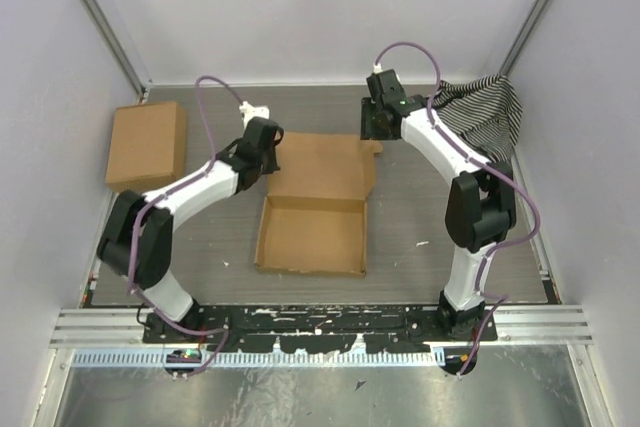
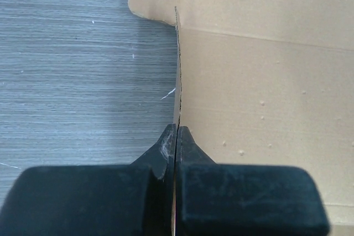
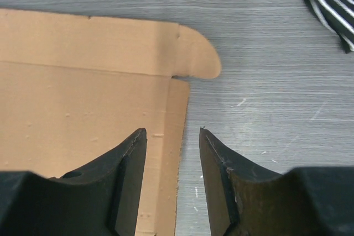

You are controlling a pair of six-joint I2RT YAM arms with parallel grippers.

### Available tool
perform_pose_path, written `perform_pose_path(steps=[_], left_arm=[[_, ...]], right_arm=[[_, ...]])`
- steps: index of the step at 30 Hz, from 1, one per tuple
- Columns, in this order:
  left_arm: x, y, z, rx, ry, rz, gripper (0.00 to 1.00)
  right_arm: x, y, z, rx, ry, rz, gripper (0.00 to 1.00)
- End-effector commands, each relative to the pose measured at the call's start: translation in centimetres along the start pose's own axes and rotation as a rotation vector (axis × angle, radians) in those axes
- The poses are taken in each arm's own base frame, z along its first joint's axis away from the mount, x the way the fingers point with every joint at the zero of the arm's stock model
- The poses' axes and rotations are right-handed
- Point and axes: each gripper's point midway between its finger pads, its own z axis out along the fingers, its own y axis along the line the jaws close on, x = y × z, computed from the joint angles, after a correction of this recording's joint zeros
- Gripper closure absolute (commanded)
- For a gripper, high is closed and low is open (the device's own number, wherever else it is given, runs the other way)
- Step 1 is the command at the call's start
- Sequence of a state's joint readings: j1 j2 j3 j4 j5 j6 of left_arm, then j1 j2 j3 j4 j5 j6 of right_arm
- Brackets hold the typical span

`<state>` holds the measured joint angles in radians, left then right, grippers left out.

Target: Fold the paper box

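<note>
The paper box lies in the middle of the table, its shallow tray near me and its lid panel flat behind it. My left gripper is at the lid's left edge. In the left wrist view it is shut on the lid's left side flap, which stands upright and shows edge-on. My right gripper is at the lid's far right corner. In the right wrist view it is open, with its jaws either side of the flat right side flap, just short of the rounded tab.
A squarer brown cardboard box sits at the far left. A black-and-white striped cloth lies at the far right corner and shows in the right wrist view. White walls enclose the table.
</note>
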<state>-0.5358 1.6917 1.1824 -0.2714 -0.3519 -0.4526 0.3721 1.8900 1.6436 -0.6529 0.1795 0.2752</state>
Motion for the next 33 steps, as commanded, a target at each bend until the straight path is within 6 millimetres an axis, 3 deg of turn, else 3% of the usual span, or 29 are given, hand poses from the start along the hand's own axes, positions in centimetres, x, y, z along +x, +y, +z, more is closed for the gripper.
perform_pose_path(steps=[1, 8, 13, 17, 21, 27, 33], left_arm=[[-4.2, -1.1, -2.1, 0.111, -0.257, -0.101, 1.00], [-4.8, 0.7, -5.0, 0.133, -0.445, -0.184, 1.00], [-5.2, 0.8, -7.0, 0.193, -0.551, -0.185, 1.00], [-5.5, 0.6, -8.4, 0.244, -0.613, -0.181, 1.00], [-5.7, 0.3, -9.5, 0.289, -0.650, -0.177, 1.00], [-5.5, 0.1, -10.0, 0.312, -0.661, -0.162, 1.00], [-5.6, -0.2, -10.2, 0.333, -0.667, -0.159, 1.00]], right_arm=[[-2.4, 2.7, -3.0, -0.142, -0.060, -0.012, 0.51], [-1.8, 1.5, -4.0, -0.158, -0.009, 0.056, 0.50], [-2.3, 0.1, -3.9, -0.152, -0.014, 0.069, 0.49], [-2.4, 0.4, -3.4, -0.194, -0.002, 0.042, 0.50], [-2.3, 1.8, -2.8, -0.280, 0.018, 0.018, 0.55], [-1.5, 2.8, -2.0, -0.330, 0.046, 0.027, 0.73], [-1.1, 2.6, -1.2, -0.315, 0.068, 0.025, 0.78]])
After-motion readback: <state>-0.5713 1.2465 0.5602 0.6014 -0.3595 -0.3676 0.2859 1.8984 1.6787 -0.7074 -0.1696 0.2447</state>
